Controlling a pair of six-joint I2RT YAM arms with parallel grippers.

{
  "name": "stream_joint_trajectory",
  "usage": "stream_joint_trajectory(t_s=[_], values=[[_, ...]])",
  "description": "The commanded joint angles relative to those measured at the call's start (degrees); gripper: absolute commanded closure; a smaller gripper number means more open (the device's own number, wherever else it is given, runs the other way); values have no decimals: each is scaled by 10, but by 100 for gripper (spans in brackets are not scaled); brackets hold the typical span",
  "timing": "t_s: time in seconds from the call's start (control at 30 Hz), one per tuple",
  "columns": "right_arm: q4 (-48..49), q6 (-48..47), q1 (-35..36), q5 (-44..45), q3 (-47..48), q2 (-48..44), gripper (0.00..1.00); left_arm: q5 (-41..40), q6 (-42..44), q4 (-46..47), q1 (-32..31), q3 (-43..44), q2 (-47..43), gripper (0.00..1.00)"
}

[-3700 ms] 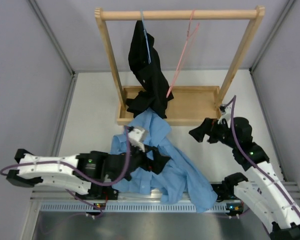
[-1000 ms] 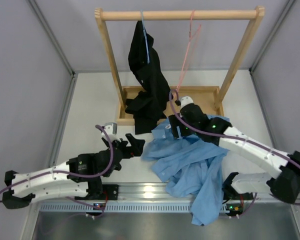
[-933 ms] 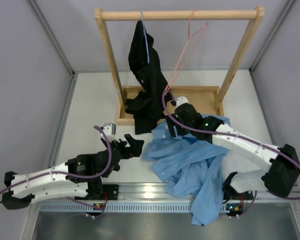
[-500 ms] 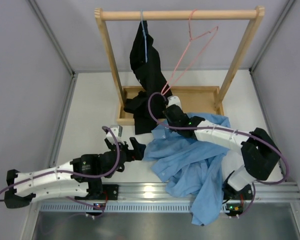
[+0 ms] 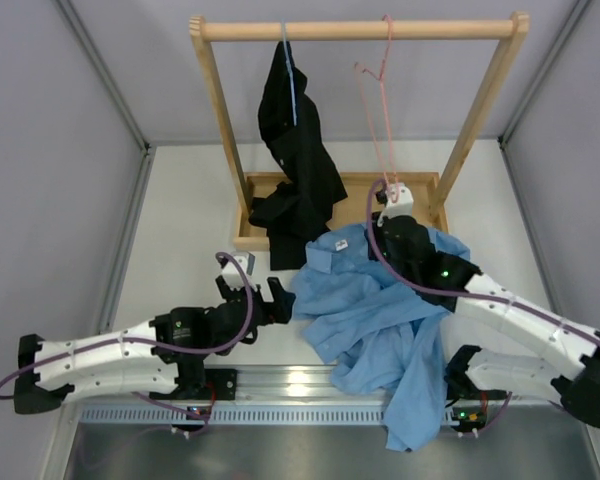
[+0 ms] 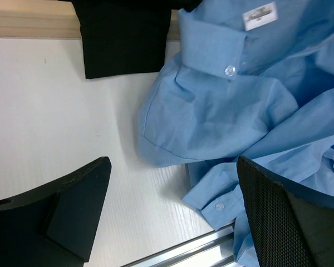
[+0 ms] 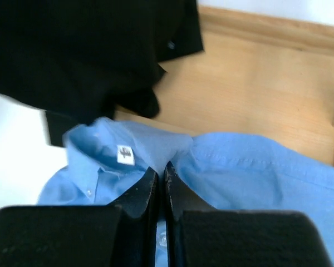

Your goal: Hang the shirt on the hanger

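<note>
**Shirt gripped near the collar, hanger hanging just beyond**

The wooden rack point(image 5: 355, 30) stands at the far side of the table point(image 5: 180, 220). The shirt point(image 5: 370, 320) lies crumpled in front of it. Its far edge reaches the rack's base and its near end droops over the table's near edge. The black garment point(image 5: 295, 150) hangs on the left of the rail, and its lowest part lies just beside the shirt's collar point(image 6: 211, 50). The pink hanger point(image 5: 380, 120) hangs to the right of it, bare, with its lower end just over the right arm's wrist.

The right gripper point(image 7: 157, 169) has its fingers pressed together on what looks like a fold of shirt, just right of the white label point(image 7: 125, 154). The left gripper point(image 6: 172, 164) is spread wide and holds nothing. It is held well above the table at the shirt's left edge.

The step in hand seems to be bringing the neck opening up to the hanger. It would go best if the right arm lifts slowly, so the fold does not slip out. The left gripper should take the collar's left side, clear of the black cloth, and spread the opening. The thin wire is likely to swing at a touch, so the first hanger arm should be fed in gently.
</note>
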Motion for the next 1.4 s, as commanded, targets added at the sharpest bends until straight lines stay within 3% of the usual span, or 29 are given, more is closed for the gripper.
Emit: stream_joint_trajectory(t_s=[0.0,0.3,0.47,0.63,0.73,0.77,0.87,0.9,0.97,1.0,1.13,1.27,1.37], values=[[-25,14,2,-88,6,-86,100,18,22,31,1,18,25,2],[-166,8,2,-242,15,-302,100,113,103,192,1,89,125,2],[-204,7,2,-235,-5,-372,100,110,58,207,1,136,193,2],[-204,7,2,-233,-28,-410,100,98,23,239,1,129,219,3],[-199,7,2,-225,-32,-417,100,101,16,238,1,134,242,21],[-199,9,2,-213,-31,-417,100,103,15,238,1,134,245,34],[-199,12,2,-193,-28,-418,100,106,9,237,1,125,251,45],[-199,11,2,-192,-27,-418,100,103,9,234,1,123,249,70],[-199,13,2,-189,-23,-418,100,98,8,219,0,122,240,86],[-197,13,2,-190,-21,-416,100,98,11,213,0,125,236,100],[-186,13,2,-208,0,-408,100,87,74,136,-1,176,213,100],[-165,13,2,-303,36,-387,100,60,166,8,-1,292,207,100],[-138,25,2,-385,68,-361,100,2,250,-85,1,470,222,100]])
